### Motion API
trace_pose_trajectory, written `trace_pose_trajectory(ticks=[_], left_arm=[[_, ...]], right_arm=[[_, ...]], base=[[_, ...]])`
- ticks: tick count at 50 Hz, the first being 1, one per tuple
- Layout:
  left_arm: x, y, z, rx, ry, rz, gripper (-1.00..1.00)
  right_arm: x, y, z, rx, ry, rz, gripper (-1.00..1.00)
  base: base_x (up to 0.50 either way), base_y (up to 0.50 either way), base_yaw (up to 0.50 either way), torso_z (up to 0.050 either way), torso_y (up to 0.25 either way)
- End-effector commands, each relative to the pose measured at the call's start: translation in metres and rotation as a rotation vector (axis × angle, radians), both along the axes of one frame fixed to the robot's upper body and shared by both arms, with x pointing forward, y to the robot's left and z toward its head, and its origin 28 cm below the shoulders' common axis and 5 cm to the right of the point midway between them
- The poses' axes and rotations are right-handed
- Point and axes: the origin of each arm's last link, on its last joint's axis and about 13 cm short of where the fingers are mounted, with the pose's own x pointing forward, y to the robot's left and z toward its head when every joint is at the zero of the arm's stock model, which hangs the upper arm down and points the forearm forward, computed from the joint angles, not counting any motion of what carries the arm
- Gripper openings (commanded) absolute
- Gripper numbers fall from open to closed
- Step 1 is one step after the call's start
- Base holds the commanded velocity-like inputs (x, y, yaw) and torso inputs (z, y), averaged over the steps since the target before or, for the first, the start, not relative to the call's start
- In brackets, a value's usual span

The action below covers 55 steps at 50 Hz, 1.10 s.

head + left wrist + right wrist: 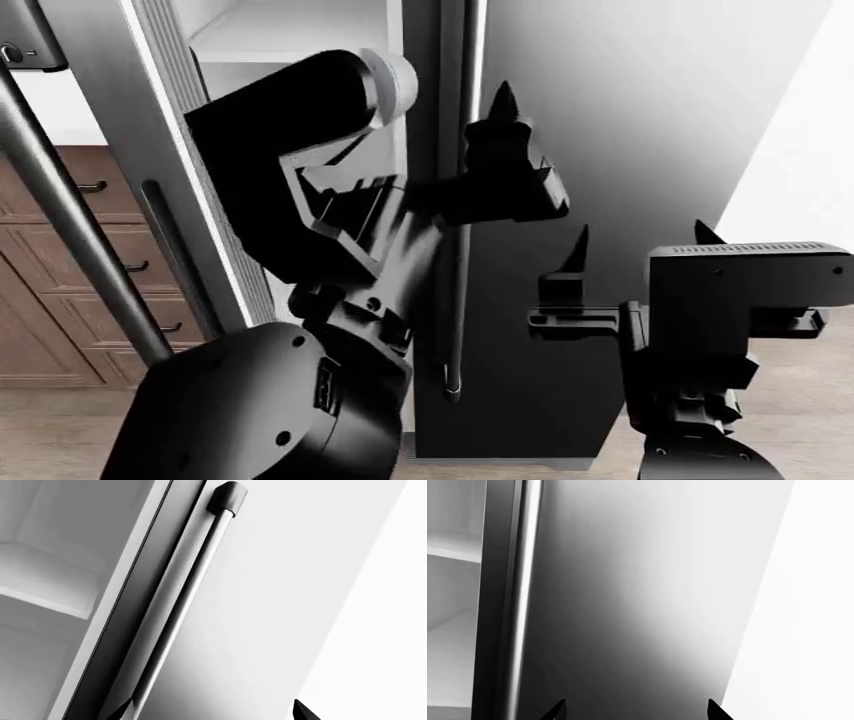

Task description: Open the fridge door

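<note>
At frame centre, your left gripper (497, 150) and right gripper (638, 240) spread fingers wide before the glossy dark steel fridge (627, 120), its left door open.

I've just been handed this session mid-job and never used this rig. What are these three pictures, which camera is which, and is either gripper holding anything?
You are driving a wheeled robot with two black arms, rendered in a simulator. The wide picture comes from its head camera, looking down over both arms at a dark steel fridge. The fridge's left door is swung open, showing white shelves; the right door is closed. The other two pictures come from cameras at each wrist. The left gripper is beside the right door's bar handle; the right gripper faces that door. Both look open and hold nothing. Brown drawer cabinets stand at left.
</note>
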Motion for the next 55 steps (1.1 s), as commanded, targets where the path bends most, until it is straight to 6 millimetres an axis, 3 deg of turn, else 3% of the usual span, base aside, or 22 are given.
trace_pose_trajectory(ticks=[1, 13, 16, 25, 29, 34, 44, 55], left_arm=[[0.016, -0.006, 0.012, -0.071, 0.021, 0.03, 1.0], [0.045, -0.015, 0.015, -0.052, 0.055, 0.108, 1.0], [0.036, -0.011, 0.006, -0.049, 0.058, 0.107, 1.0], [0.035, -0.011, 0.006, -0.049, 0.058, 0.107, 1.0], [0.06, -0.022, 0.023, -0.075, 0.038, 0.165, 1.0], [0.082, -0.031, 0.03, -0.073, 0.036, 0.222, 1.0], [0.122, -0.032, 0.017, -0.05, 0.054, 0.368, 1.0], [0.159, -0.033, 0.017, -0.029, 0.055, 0.467, 1.0]], right_arm=[[0.001, -0.001, 0.0, 0.026, 0.0, 0.001, 1.0], [0.001, -0.002, -0.002, 0.027, 0.02, -0.01, 1.0], [0.002, -0.001, -0.002, 0.033, 0.031, -0.007, 1.0], [0.002, -0.001, -0.002, 0.033, 0.031, -0.007, 1.0], [0.003, -0.001, -0.003, 0.034, 0.037, -0.005, 1.0], [0.0, -0.002, -0.002, 0.036, 0.033, -0.009, 1.0], [0.0, -0.002, -0.001, 0.04, 0.03, -0.009, 1.0], [0.001, -0.003, -0.001, 0.04, 0.034, -0.004, 1.0]], base=[[0.0, 0.0, 0.0, 0.0, 0.0], [0.0, 0.0, 0.0, 0.0, 0.0], [0.0, 0.0, 0.0, 0.0, 0.0], [0.0, 0.0, 0.0, 0.0, 0.0], [0.0, 0.0, 0.0, 0.0, 0.0], [0.0, 0.0, 0.0, 0.0, 0.0], [0.0, 0.0, 0.0, 0.0, 0.0], [0.0, 0.0, 0.0, 0.0, 0.0]])
